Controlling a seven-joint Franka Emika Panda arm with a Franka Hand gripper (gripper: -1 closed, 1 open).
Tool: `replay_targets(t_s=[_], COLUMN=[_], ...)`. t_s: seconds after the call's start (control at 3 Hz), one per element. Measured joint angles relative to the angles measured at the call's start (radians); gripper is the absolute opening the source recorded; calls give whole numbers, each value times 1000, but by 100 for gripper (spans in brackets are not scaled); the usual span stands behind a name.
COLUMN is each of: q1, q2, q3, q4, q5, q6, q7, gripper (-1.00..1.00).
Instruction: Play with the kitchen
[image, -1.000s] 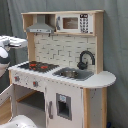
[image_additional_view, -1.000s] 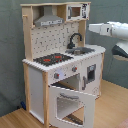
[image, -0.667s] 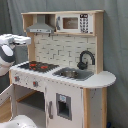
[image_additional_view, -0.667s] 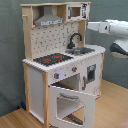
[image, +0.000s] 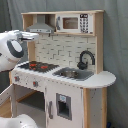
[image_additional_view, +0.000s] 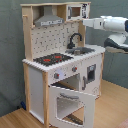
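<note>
Grey curtain fills the background in both exterior views, and a wooden floor shows at the bottom of the second exterior view. On that floor stands 1 kitchen (image: 65, 70), filling most of the frame in each picture, tall, of light wood with white panels.

Counted on it: 1 grey hood (image_additional_view: 49, 19) at upper left of the second exterior view, 1 microwave (image: 75, 23) beside it on the top shelf, 1 black faucet (image: 86, 59), 1 sink (image: 73, 73), 1 black hob (image_additional_view: 53, 59) with 2 red rings, and 2 knobs (image: 26, 81) on the front panel below the hob. There are 2 lower doors. The windowed oven door (image_additional_view: 70, 103) hangs open, swung outward on its side hinge at the lower middle of the second exterior view, while the second door (image_additional_view: 91, 74), under the sink, looks closed.

The arm reaches in from the right edge of the second exterior view, and its pincer (image_additional_view: 88, 22) is in the air in front of the kitchen, near the height of the upper shelf. Whether its fingers are spread or pressed together cannot be told.

As a judgement, play is partly along: 1 door already stands open, and the microwave, knobs, faucet and second door appear untouched.
</note>
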Motion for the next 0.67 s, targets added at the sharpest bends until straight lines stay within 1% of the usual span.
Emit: replay_targets(t_s=[0.33,0.67], q1=[-45,-97], q2=[71,144], q3=[19,50], q4=[60,130], q5=[0,0], q6=[15,28], q7=[-28,-53], gripper=[100,100])
